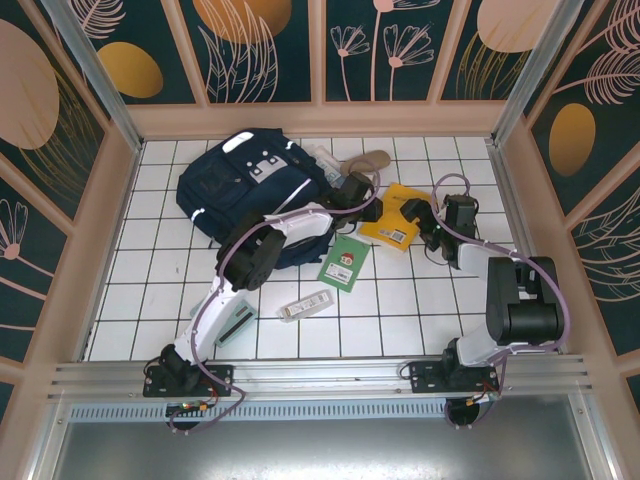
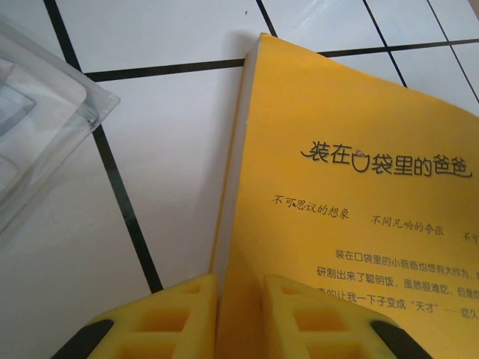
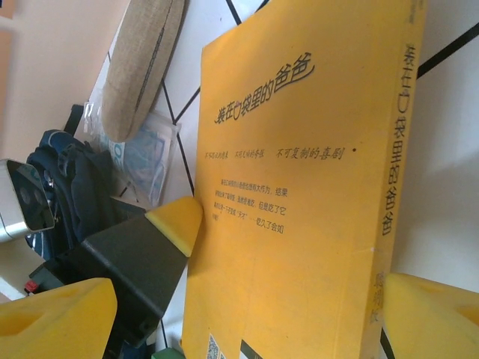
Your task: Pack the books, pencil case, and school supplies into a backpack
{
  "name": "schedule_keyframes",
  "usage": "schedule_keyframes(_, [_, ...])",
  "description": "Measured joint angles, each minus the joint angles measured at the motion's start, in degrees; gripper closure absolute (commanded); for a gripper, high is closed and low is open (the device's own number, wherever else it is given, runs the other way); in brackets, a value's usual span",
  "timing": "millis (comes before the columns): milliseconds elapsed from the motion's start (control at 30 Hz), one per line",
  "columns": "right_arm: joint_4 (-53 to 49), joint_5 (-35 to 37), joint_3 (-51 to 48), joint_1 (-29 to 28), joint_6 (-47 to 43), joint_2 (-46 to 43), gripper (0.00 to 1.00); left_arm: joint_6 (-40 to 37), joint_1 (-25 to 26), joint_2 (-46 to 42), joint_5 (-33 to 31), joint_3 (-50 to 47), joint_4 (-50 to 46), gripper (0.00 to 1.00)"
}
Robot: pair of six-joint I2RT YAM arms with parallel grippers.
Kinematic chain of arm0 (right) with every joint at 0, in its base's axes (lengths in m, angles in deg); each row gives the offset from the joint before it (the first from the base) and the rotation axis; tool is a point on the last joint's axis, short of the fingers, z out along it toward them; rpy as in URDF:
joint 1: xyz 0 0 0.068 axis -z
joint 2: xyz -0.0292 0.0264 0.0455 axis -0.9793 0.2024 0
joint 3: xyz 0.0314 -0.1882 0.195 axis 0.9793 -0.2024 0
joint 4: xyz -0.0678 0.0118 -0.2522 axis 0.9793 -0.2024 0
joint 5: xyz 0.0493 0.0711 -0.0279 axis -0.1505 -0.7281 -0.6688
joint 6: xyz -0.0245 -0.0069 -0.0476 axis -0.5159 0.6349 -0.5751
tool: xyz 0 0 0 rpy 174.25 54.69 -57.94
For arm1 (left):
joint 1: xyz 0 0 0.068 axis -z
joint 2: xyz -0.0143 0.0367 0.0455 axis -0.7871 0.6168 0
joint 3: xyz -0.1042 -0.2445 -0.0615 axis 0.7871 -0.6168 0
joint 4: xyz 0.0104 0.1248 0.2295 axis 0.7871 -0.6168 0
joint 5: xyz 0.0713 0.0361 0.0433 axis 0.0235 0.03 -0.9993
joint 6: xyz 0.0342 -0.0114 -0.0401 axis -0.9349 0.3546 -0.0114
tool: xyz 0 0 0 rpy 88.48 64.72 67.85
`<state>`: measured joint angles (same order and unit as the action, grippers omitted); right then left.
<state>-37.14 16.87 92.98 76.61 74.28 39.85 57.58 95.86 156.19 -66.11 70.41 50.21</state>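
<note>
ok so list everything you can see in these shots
backpack: one, navy with white patches, far left of the table
pencil case: one, tan, far side, right of the backpack
clear packet: one, bluish-clear, between the backpack and the pencil case
yellow book: one, yellow-orange, centre right
green book: one, green with a red figure, centre, lying flat
white-grey bar: one, near centre
calculator: one, mint-green, near left, beside the left arm
table: one, white tiles with dark lines
left end effector: one, yellow fingers, partly open over the yellow book's edge
right end effector: one, yellow fingers, open, straddling the yellow book
</note>
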Motion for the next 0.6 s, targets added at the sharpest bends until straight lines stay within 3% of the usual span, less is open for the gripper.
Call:
schedule_keyframes(467, [13.35, -1.66, -0.96, 0.50, 3.96, 1.79, 0.10, 4.31, -1.38, -0.39, 3.34, -1.97, 2.58, 0.77])
schedule_keyframes(600, [15.45, -1.11, 0.55, 0.61, 4.09, 4.55, 0.16, 4.57, -1.53, -0.42, 3.34, -1.97, 2.56, 0.77])
